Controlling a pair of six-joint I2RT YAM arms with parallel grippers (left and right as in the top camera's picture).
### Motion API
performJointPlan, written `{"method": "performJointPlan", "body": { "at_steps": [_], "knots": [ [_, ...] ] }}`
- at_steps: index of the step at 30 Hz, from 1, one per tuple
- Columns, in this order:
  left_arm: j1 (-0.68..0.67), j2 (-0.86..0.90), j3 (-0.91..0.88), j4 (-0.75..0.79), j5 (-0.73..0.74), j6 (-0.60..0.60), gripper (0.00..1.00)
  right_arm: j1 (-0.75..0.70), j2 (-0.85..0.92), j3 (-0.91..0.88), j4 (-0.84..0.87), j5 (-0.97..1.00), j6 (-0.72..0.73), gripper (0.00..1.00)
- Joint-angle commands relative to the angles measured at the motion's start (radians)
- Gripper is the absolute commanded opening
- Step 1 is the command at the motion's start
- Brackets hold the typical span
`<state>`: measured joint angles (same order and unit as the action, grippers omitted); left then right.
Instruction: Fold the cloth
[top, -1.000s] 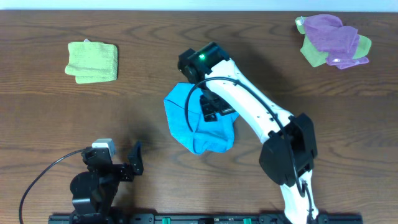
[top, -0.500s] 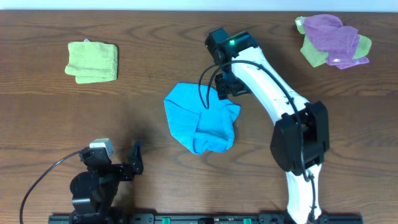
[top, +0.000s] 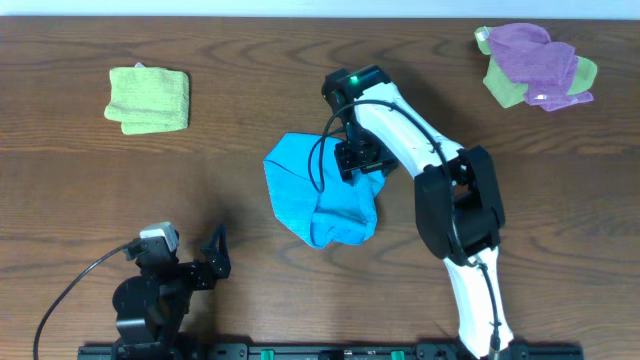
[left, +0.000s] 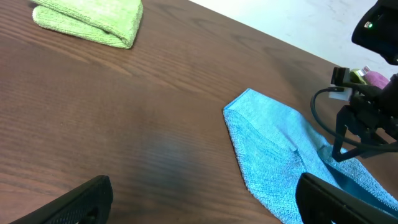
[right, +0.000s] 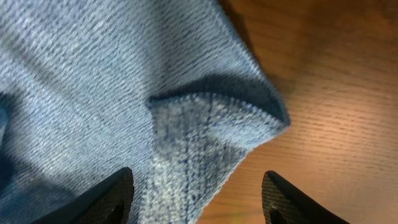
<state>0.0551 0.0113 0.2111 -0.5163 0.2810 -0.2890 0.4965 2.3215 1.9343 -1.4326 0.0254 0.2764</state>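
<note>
The sky-blue cloth (top: 320, 200) lies crumpled and partly folded over itself in the middle of the table. It also shows in the left wrist view (left: 280, 149) and fills the right wrist view (right: 124, 81). My right gripper (top: 360, 160) is open and hovers over the cloth's upper right corner. In the right wrist view (right: 199, 193) a doubled-over corner of cloth lies between its spread fingers. My left gripper (top: 215, 258) is open and empty near the front edge, left of the cloth. In its own view (left: 202, 199) bare wood and part of the blue cloth show between its fingers.
A folded light green cloth (top: 148, 98) lies at the back left, also in the left wrist view (left: 93, 18). A purple cloth (top: 535, 55) lies heaped on another green cloth at the back right corner. The table is dark wood.
My right gripper moved from the cloth's middle up and right, then came back down over the upper right corner. The cloth's right edge got pulled outward a little. The left arm stayed still.
</note>
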Motion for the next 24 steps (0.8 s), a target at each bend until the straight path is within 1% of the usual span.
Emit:
{"method": "performJointPlan", "body": {
  "at_steps": [1, 9, 10, 11, 15, 18, 19, 24],
  "knots": [
    [-0.003, -0.002, 0.001, 0.0, -0.008, -0.007, 0.95, 0.011, 0.005, -0.005, 0.0, -0.027, -0.012, 0.64],
    [-0.003, -0.002, 0.001, 0.0, -0.023, -0.007, 0.95, 0.012, 0.022, -0.03, 0.001, -0.038, -0.012, 0.59],
    [-0.003, -0.002, 0.001, 0.001, -0.026, -0.007, 0.95, 0.012, 0.023, -0.041, 0.008, -0.038, -0.012, 0.56],
    [-0.003, -0.002, 0.001, 0.0, -0.029, -0.007, 0.95, 0.012, 0.023, -0.052, 0.016, -0.038, -0.012, 0.5],
    [-0.003, -0.002, 0.001, 0.0, -0.029, -0.007, 0.95, 0.011, 0.023, -0.068, 0.031, -0.037, -0.011, 0.22],
    [-0.003, -0.002, 0.001, 0.0, -0.029, -0.007, 0.95, 0.011, 0.023, -0.069, 0.048, -0.037, -0.008, 0.05],
    [-0.003, -0.002, 0.001, 0.001, -0.029, -0.007, 0.95, 0.011, 0.023, -0.069, 0.056, -0.032, -0.009, 0.01],
    [-0.003, -0.002, 0.001, 0.0, -0.029, -0.007, 0.95, 0.009, 0.022, -0.061, 0.114, 0.082, -0.008, 0.01]
  ]
}}
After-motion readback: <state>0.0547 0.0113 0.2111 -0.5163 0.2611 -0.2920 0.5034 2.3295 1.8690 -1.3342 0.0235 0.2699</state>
